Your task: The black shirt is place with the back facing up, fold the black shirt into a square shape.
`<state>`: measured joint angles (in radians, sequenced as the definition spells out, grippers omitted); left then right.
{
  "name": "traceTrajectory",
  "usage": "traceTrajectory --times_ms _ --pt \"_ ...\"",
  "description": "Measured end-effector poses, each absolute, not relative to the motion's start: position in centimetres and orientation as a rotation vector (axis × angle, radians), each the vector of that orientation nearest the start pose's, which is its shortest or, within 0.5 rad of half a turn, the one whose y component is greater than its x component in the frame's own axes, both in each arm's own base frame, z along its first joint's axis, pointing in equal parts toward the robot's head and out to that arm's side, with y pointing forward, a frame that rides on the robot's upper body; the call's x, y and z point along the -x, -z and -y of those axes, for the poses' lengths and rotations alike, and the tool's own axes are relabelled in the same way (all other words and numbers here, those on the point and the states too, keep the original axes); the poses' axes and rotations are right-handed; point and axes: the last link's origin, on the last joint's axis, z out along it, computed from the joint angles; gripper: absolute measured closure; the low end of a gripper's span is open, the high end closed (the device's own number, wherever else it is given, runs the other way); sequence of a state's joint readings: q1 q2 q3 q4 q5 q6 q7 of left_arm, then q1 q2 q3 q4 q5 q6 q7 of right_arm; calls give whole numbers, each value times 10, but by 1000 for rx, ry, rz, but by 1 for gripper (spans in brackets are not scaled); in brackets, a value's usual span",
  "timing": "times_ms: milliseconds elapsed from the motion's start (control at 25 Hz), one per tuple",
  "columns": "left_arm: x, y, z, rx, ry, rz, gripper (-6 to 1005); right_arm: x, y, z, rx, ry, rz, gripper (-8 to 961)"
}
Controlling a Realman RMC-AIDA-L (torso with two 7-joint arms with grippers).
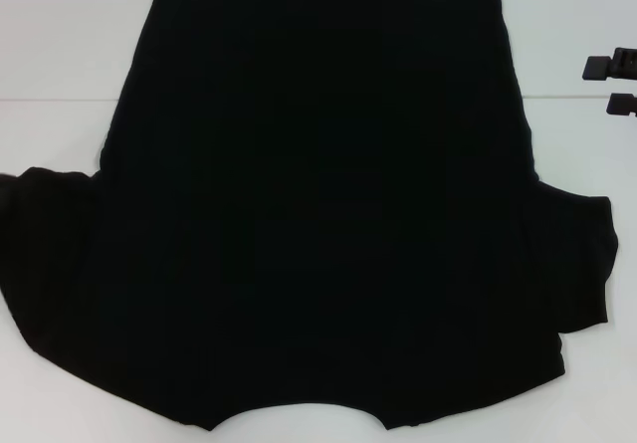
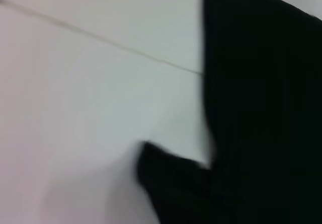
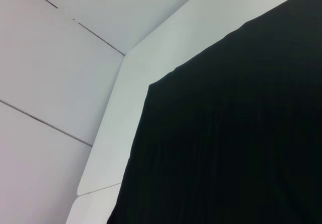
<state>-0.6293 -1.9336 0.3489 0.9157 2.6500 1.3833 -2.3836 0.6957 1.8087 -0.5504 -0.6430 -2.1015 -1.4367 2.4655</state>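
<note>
No legible text on the black shirt point(image 1: 328, 214).

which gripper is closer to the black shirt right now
Cannot be told. The right gripper sits at the head view's right edge, just off the black shirt's far right side. The left gripper is out of the head view, so its exact distance cannot be told.

I see the black shirt point(image 1: 328, 214) spread flat over most of the white table point(image 1: 60, 65), leaving bare strips along the left and right sides. My right gripper point(image 1: 609, 83) sits at the right edge, fingers apart.
</note>
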Motion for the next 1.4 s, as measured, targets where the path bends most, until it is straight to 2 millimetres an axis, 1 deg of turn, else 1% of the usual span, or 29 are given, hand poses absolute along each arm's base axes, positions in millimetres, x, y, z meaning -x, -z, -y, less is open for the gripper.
traceTrajectory --times_ms 120,200,320,440,520,640,680,720,800,920,960,1000,1080,1160,1200,1280,1360,1400 --pt "315 -127 -383 2057 165 1461 935 -266 -130 -415 2070 -764 -1716 90" --pt "295 -121 -390 2165 85 1325 932 -265 -130 -416 2074 -763 -1712 93" --pt "266 -114 -400 2271 -55 1090 926 -264 -130 -416 2076 -763 -1708 96" --pt "246 -107 -405 2335 -130 920 921 -264 -129 -416 2079 -761 -1708 100" --pt "230 -99 -407 2385 -176 783 918 -265 -129 -416 2079 -761 -1710 102" --pt "216 -79 -406 2457 -284 636 912 -267 -129 -414 2073 -759 -1716 105" --pt "215 -73 -406 2466 -325 609 911 -268 -129 -414 2071 -759 -1718 106" --pt "215 -61 -404 2481 -402 570 909 -269 -129 -413 2069 -759 -1720 108" --pt "215 -45 -401 2491 -499 537 905 -270 -129 -412 2065 -758 -1725 110" --pt "213 -29 -392 2503 -563 546 900 -271 -129 -412 2060 -759 -1731 113" --pt "213 -28 -390 2498 -562 564 898 -271 -129 -412 2058 -759 -1733 114" --pt "212 -32 -390 2477 -541 587 897 -271 -129 -411 2058 -759 -1735 116" --pt "213 -46 -391 2416 -470 639 893 -273 -129 -411 2053 -758 -1738 118" --pt "220 -67 -393 2351 -332 740 819 -274 -129 -410 2052 -755 -1737 120" --pt "224 -74 -393 2338 -284 783 782 -273 -129 -410 2055 -753 -1737 121" --pt "238 -94 -391 2302 -123 968 708 -274 -129 -410 2059 -746 -1737 124" --pt "251 -104 -388 2300 3 1166 626 -275 -128 -408 2069 -717 -1740 126" --pt "258 -106 -385 2316 75 1284 581 -277 -128 -406 2076 -692 -1741 127"
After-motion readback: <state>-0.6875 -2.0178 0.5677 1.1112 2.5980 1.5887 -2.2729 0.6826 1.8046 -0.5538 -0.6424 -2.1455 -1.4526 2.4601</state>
